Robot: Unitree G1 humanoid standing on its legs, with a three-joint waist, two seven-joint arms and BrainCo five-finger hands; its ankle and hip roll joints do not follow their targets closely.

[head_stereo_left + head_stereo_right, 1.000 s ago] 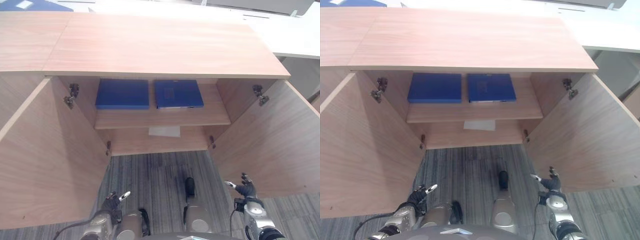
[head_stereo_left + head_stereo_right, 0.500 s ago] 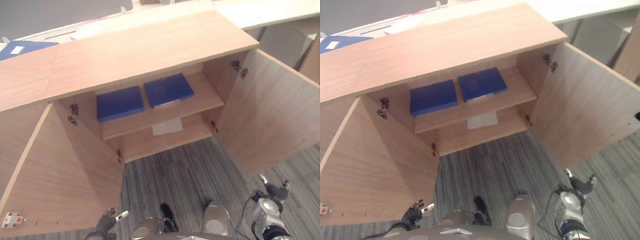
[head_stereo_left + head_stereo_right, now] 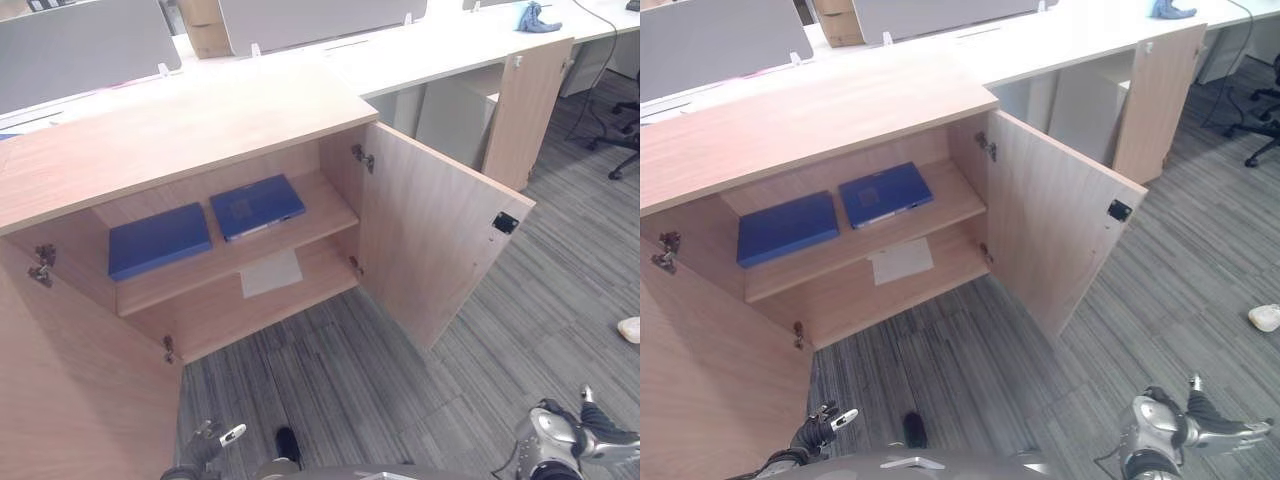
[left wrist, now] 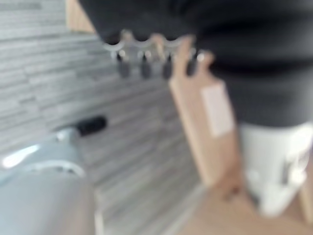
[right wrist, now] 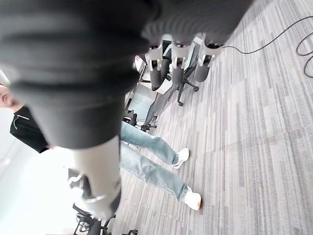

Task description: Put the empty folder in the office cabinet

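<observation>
Lying flat on cabinet point(image 3: 200, 130) shelf, two folders point(image 3: 160, 240), both hands point(image 3: 830, 420) relaxed, empty.

Upper shelf point(image 3: 330, 215) of open cabinet point(image 3: 200, 120): two blue folders point(image 3: 158, 240) point(image 3: 257, 206) lying flat, side by side. Lower shelf point(image 3: 320, 282): one white sheet point(image 3: 270, 272).

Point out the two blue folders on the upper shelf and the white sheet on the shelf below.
left blue folder point(image 3: 160, 240), left eye view, middle of its cover
right blue folder point(image 3: 257, 206), left eye view, middle of its cover
white sheet point(image 3: 901, 261), right eye view, its centre
</observation>
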